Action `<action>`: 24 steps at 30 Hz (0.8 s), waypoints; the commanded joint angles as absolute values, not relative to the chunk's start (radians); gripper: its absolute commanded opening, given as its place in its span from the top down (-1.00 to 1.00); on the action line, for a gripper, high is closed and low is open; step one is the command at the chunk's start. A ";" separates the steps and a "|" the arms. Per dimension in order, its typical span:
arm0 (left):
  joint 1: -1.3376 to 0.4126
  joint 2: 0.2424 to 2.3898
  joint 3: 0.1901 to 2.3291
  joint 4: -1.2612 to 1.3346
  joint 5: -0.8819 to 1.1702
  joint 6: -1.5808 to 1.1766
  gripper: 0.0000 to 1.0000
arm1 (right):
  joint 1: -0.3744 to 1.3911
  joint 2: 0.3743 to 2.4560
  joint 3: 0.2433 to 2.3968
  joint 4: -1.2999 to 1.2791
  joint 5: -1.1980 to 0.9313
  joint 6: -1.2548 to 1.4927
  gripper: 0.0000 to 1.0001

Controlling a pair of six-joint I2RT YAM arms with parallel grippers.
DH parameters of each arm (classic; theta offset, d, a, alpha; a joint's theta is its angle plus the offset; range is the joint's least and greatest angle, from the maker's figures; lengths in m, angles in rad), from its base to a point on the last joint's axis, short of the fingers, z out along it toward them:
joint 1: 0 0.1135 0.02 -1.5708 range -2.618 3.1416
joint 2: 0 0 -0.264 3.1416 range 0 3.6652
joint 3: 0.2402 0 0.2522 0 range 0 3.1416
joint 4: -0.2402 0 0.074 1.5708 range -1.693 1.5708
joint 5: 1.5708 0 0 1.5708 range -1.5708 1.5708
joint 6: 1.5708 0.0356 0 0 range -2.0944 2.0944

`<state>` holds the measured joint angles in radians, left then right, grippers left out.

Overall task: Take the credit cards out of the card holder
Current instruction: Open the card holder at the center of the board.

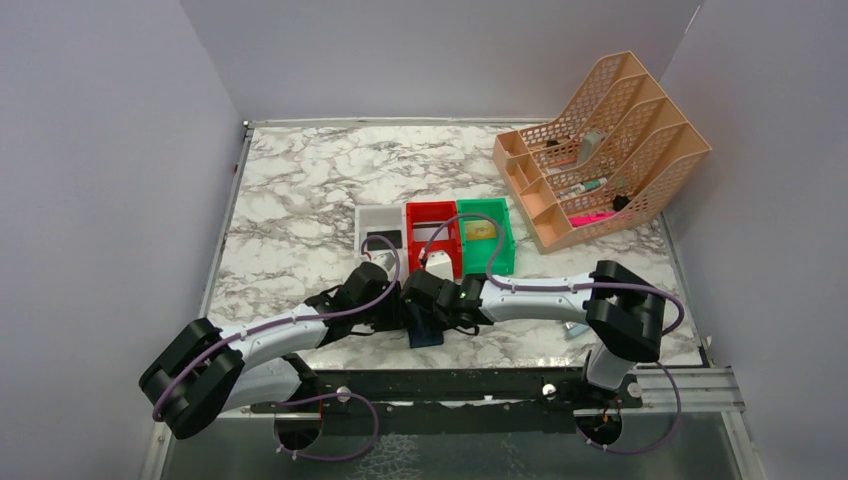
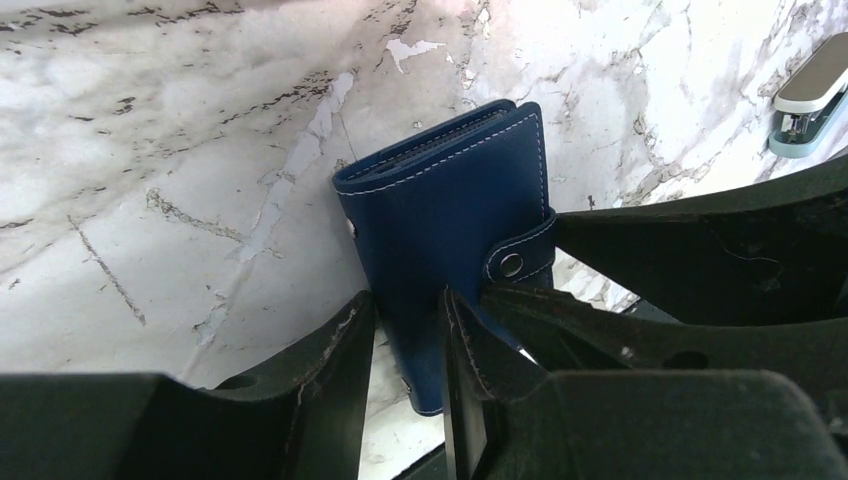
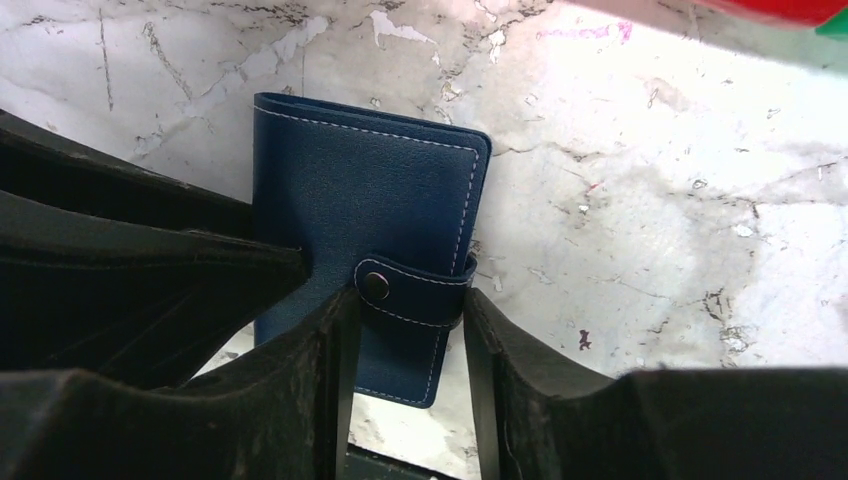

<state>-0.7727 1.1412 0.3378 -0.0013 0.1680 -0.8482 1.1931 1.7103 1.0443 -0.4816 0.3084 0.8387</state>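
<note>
Left gripper (image 2: 408, 300): jaws closing on card holder (image 3: 370, 190) edge. Right gripper (image 3: 410, 300): jaws flank snap tab (image 3: 420, 290), cannot tell whether clamped. Card holder closed, snapped, on marble table (image 1: 300, 180) near front edge, between both grippers. Behind: white bin (image 1: 380, 222), red bin (image 1: 432, 215), green bin (image 1: 485, 210). Peach organiser (image 1: 610, 140) far right.

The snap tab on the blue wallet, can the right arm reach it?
Probably yes. The right gripper has a finger on each side of the snap tab, with nothing else between, and the left gripper seems to steady the card holder.
</note>
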 commanded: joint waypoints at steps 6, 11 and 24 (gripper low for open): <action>-0.779 1.168 0.285 -0.073 0.115 -0.798 0.45 | 1.191 1.727 1.014 -0.470 0.364 0.872 0.27; -0.779 1.157 0.267 -0.079 0.106 -0.795 0.51 | 1.143 1.671 0.921 -0.344 0.210 0.874 0.44; -0.780 1.135 0.268 -0.092 0.098 -0.788 0.54 | 0.963 1.451 0.693 -0.079 -0.028 0.845 0.27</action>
<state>-0.7746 1.1255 0.3096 0.0288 0.1566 -0.8310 0.9668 1.4979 0.6788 -0.0647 -0.0536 0.9028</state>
